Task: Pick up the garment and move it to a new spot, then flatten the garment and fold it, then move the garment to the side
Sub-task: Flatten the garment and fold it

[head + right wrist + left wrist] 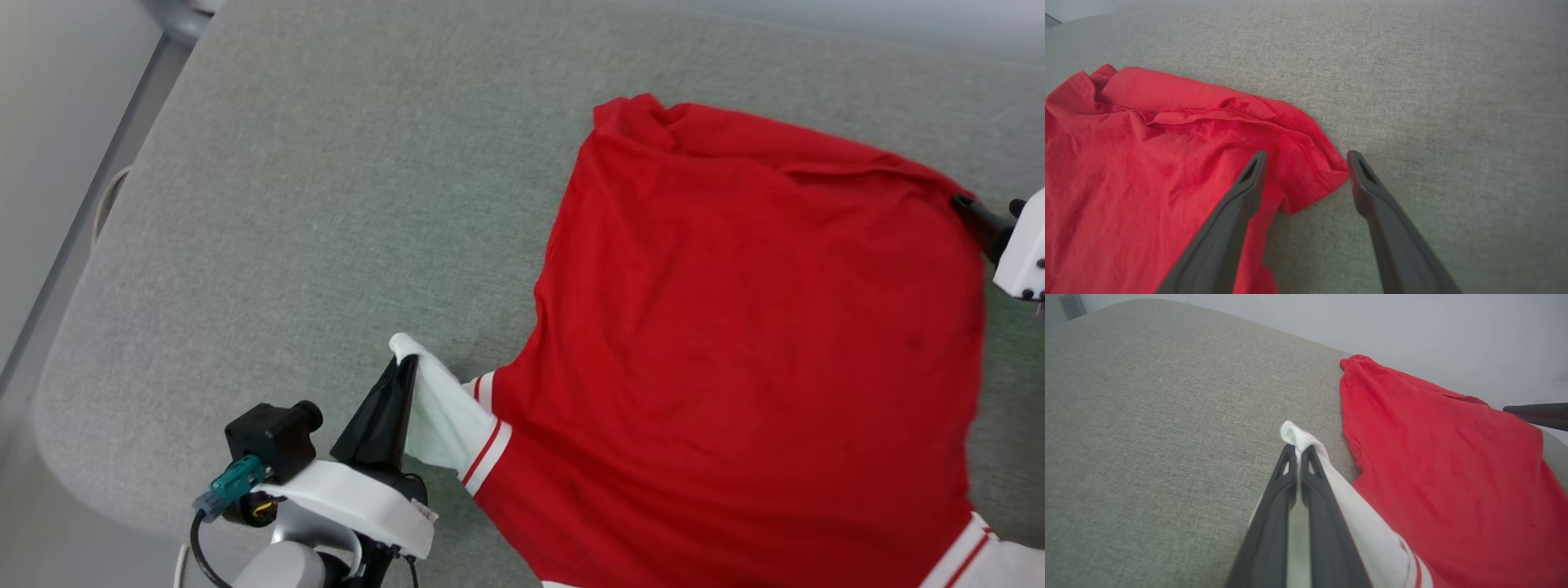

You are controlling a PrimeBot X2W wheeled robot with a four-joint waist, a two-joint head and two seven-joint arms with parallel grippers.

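The left end effector (pixel 1299 451) is closed, with both dark fingers pressed together on the tip of the white sleeve (pixel 1367 522), which is lifted clear of the surface (pixel 326 204) and drawn outward from the body of the garment (pixel 735 327). The right end effector (pixel 1306 157) is fully open. Its jaws straddle the far hem corner (pixel 1310 175), one finger over the red cloth and the other over bare grey fabric just beside it, and nothing is clamped between them. The garment lies spread on the right half of the padded grey surface, with the sleeves toward the robot and the hem away from it. The red-and-white striped trim (pixel 487 445) marks the join between the held sleeve and the body. The second sleeve shows at the lower right edge of the head view. The judged stage is flattening: the garment rests at a spot on the surface and is largely spread out, but the far hem is rolled over and bunched, and shallow wrinkles cross the back. No fold has been made, so both the folding and the move to the side remain outstanding. The side facing up is plain red. No print, brand, label or other writing can be read on the garment or the robot hardware.
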